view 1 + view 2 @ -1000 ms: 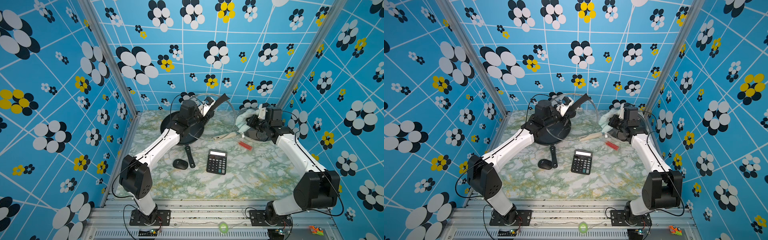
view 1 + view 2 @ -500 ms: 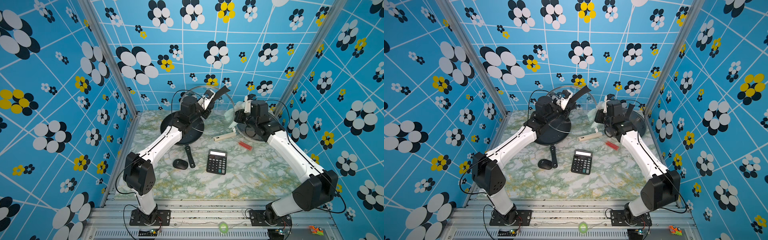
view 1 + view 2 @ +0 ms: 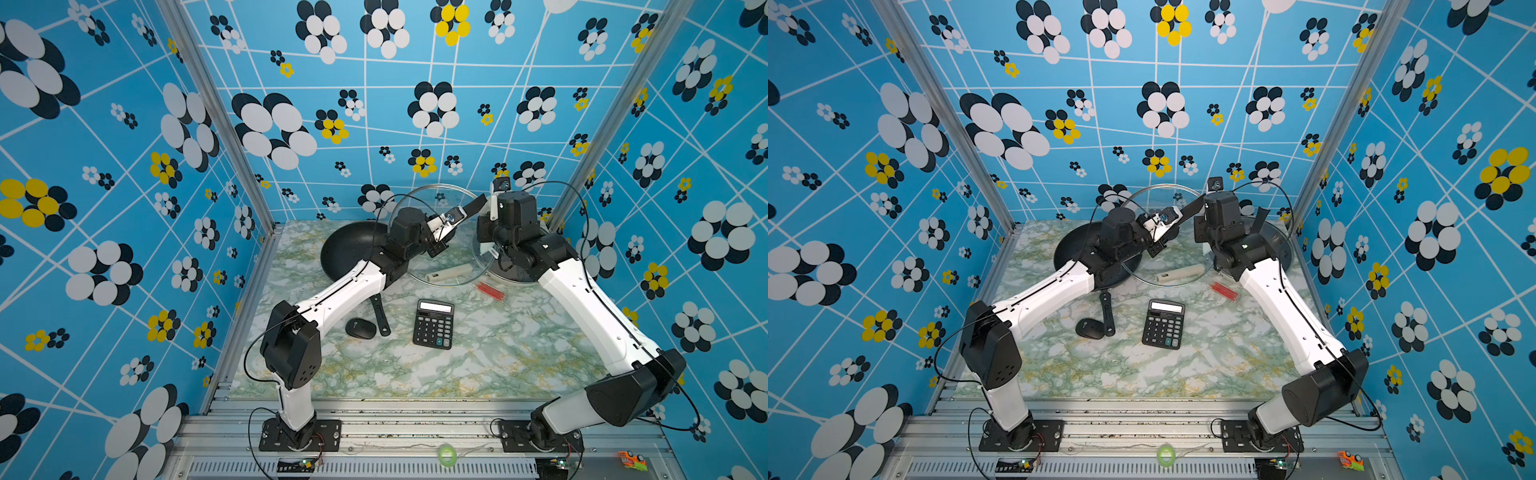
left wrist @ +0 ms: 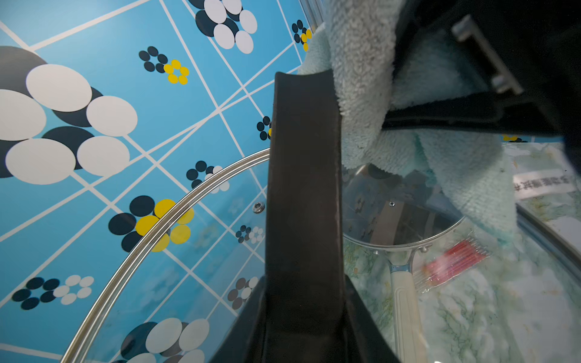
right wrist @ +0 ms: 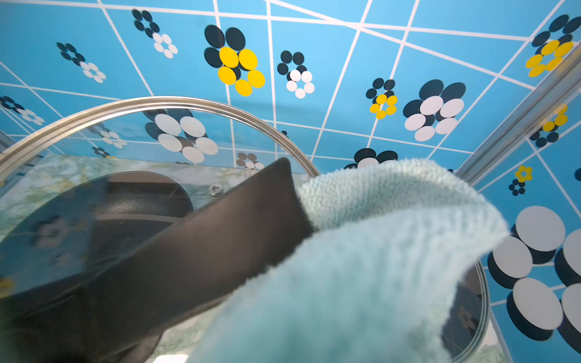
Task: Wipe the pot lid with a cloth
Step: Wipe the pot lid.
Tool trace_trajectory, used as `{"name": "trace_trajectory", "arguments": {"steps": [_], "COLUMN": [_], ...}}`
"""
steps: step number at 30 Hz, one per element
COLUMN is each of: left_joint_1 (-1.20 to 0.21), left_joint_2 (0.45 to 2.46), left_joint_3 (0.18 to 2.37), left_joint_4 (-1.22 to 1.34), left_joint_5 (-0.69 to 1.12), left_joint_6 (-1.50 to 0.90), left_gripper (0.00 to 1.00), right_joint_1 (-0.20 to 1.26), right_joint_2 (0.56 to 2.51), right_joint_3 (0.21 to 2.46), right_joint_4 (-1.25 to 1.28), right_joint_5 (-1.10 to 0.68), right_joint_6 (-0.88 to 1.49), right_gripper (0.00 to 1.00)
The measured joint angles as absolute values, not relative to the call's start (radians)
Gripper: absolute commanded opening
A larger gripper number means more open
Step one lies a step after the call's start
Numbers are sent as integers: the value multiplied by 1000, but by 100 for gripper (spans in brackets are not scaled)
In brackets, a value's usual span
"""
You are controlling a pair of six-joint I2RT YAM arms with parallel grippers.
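The pot lid [image 3: 457, 253], one glass disc with a steel rim, hangs clear of the surface [image 3: 498, 357] at the rear middle, tilted up on edge, its handled face turned up and towards the front; its black strap handle [image 4: 303, 188] runs lengthwise from the left end effector [image 3: 452, 217] up towards the right arm's wrist; the left end effector grips that handle narrowly and carries the lid; the one cloth [image 4: 371, 125], mint-green terry, is bunched in the tightly closed right end effector [image 4: 440, 110] and lies against the handle's far end; whether it presses the glass I cannot tell. A second glass lid [image 3: 1273, 245] lies flat at the right rear, under the right arm; one black frying pan [image 3: 349, 249] sits at the left rear; seen through the held lid is one small steel pan [image 4: 402, 226] with a cream handle; near it, one pack of red sticks [image 3: 491, 291]; nearer the front, one calculator [image 3: 434, 324] and one computer mouse [image 3: 360, 328], apart.
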State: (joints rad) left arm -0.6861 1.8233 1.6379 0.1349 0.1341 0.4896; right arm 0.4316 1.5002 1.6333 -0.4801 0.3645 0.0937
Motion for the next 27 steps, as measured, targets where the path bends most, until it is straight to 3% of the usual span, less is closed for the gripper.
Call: {"name": "trace_trajectory", "arguments": {"steps": [12,27], "left_joint_1": [-647,-601], "left_joint_2": [1844,1980], "left_joint_3": [1642,1819], "left_joint_4": [129,174], "left_joint_5": [87,-239], "left_joint_6": [292,227], "left_gripper": [0,0], "right_joint_1": [433,524], "right_joint_2": [1568,1602], "right_joint_3": [1490,1493], "right_joint_4": [-268,-257], "right_joint_5": [71,-231], "right_joint_6": [321,384], "right_gripper": [0,0]}}
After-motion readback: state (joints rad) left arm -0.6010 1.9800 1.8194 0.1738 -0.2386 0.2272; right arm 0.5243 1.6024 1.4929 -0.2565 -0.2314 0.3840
